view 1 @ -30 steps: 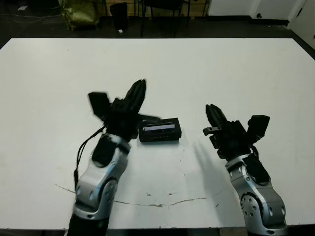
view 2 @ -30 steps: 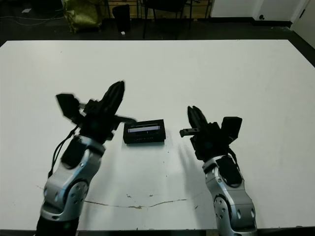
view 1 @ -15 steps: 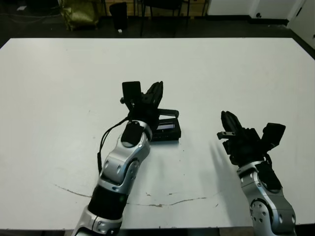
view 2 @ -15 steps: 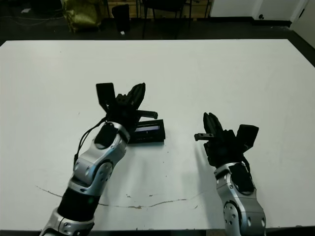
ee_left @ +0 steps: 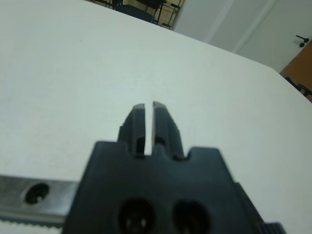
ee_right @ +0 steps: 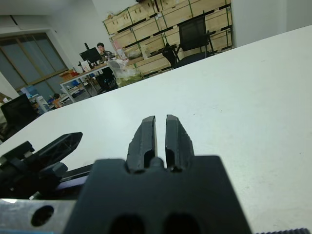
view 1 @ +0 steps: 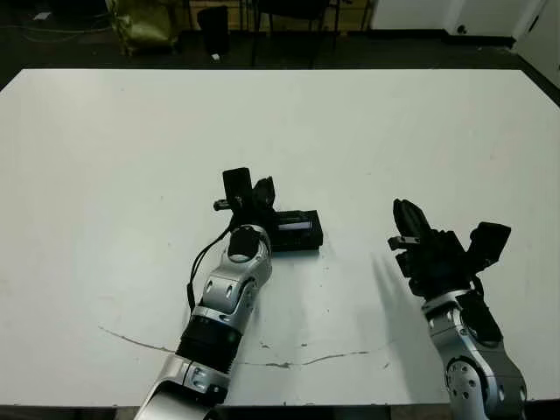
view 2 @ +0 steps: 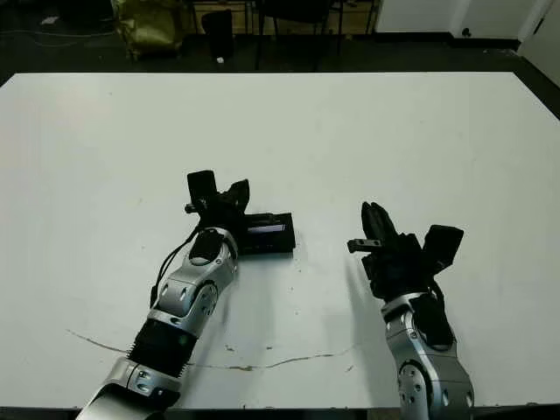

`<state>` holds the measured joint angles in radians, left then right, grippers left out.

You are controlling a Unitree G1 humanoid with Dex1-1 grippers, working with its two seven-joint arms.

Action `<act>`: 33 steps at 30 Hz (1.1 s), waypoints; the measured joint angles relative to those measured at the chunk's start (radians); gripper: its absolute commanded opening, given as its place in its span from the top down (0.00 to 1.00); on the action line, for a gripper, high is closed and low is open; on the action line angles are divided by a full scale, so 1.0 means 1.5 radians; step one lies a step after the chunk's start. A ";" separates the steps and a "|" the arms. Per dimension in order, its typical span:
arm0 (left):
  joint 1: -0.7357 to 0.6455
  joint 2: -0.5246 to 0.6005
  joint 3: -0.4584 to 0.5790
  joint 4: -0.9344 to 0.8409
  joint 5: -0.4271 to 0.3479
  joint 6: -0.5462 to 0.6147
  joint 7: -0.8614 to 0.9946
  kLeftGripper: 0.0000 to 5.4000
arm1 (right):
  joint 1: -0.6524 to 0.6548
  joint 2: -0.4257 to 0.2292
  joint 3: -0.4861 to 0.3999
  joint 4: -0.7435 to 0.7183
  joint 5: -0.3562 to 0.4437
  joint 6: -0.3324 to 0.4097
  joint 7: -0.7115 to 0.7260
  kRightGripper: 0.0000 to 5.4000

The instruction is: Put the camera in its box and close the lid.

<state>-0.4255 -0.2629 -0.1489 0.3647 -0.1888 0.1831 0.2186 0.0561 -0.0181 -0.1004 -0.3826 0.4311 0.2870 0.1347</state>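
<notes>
The box [view 1: 296, 238] lies at the table's middle, a small black case with the lid [view 1: 294, 225] flat on top, its window showing a bluish strip. The camera is hidden. My left gripper [view 1: 262, 189] is shut and holds nothing. It hangs over the box's left end, fingers pointing toward the far edge; whether it touches the lid I cannot tell. In the left wrist view the two fingers [ee_left: 139, 122] stand almost together, with only bare table beyond. My right gripper [view 1: 403, 213] is shut and holds nothing, a hand's width right of the box.
A thin dark crack [view 1: 289, 360] runs along the white table [view 1: 420, 122] near its front edge. Chairs and a yellow-green bag [view 1: 140, 22] stand beyond the far edge. A person [ee_right: 101, 48] sits at a distant desk.
My left arm has swung right, from beside the box to over its left end, and lowered. My right gripper has drifted slightly right, away from the box. The box has not moved.
</notes>
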 measured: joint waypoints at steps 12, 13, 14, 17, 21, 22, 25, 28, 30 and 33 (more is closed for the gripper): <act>-0.003 0.000 -0.020 0.040 0.054 -0.045 -0.001 0.99 | 0.000 0.003 0.002 -0.005 0.006 0.001 0.000 1.00; -0.003 0.000 -0.021 0.040 0.056 -0.045 -0.002 0.99 | 0.000 0.003 0.002 -0.005 0.007 0.001 0.000 1.00; -0.003 0.000 -0.023 0.041 0.059 -0.045 -0.003 0.99 | 0.000 0.003 0.002 -0.006 0.008 0.002 -0.001 1.00; -0.003 0.000 -0.027 0.044 0.066 -0.046 -0.006 0.99 | 0.000 0.003 0.002 -0.009 0.015 0.005 -0.001 1.00; -0.004 0.000 -0.031 0.048 0.080 -0.047 -0.006 0.99 | 0.001 0.003 0.002 -0.010 0.016 0.005 -0.001 1.00; -0.004 0.000 -0.031 0.050 0.083 -0.048 -0.006 0.99 | 0.002 0.003 0.002 -0.011 0.016 0.005 -0.001 1.00; -0.004 0.000 -0.031 0.054 0.086 -0.054 -0.007 0.99 | 0.005 0.003 0.002 -0.014 0.016 0.005 -0.001 1.00; -0.004 0.000 -0.027 0.046 0.085 -0.051 -0.009 0.99 | 0.005 0.003 0.002 -0.014 0.016 0.004 0.000 1.00; 0.002 0.005 -0.023 0.014 0.078 -0.030 -0.018 0.99 | 0.005 0.003 0.003 -0.014 0.019 0.004 0.002 1.00; 0.043 0.039 -0.015 -0.087 0.045 0.011 -0.055 0.99 | 0.006 0.004 0.002 -0.015 0.019 0.004 0.001 1.00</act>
<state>-0.3603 -0.2048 -0.1708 0.2341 -0.1214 0.1996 0.1359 0.0648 -0.0127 -0.0970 -0.4047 0.4600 0.2935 0.1364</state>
